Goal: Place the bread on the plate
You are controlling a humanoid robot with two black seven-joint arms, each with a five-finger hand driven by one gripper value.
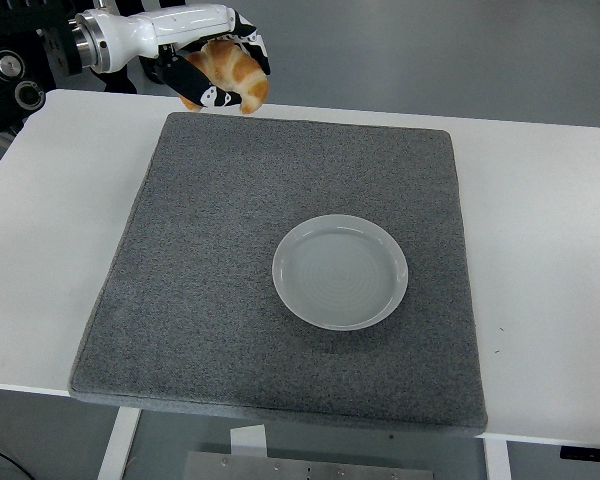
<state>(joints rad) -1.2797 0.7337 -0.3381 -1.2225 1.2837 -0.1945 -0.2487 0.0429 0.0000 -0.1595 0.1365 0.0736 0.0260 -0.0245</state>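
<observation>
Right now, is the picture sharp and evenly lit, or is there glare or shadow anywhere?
Head view: even, soft light, no harsh glare; the plate shows only a faint sheen and a slim shadow on the grey mat. Mat texture is crisp. The left hand holding the bread near the top edge looks slightly soft.

1. The bread (pixel 232 70), at eleven o'clock, has a glossy, golden-brown baked crust.
2. The left hand (pixel 212 62) has a smooth, shiny white shell, and its fingers (pixel 206 92) look like black matt plastic.
3. The mat (pixel 210 260) is grey, rough, fibrous cloth, fully matt.
4. The plate (pixel 340 271) is pale grey, smooth, with a soft sheen.
5. The counter (pixel 540 230) is white, smooth and matt.
</observation>
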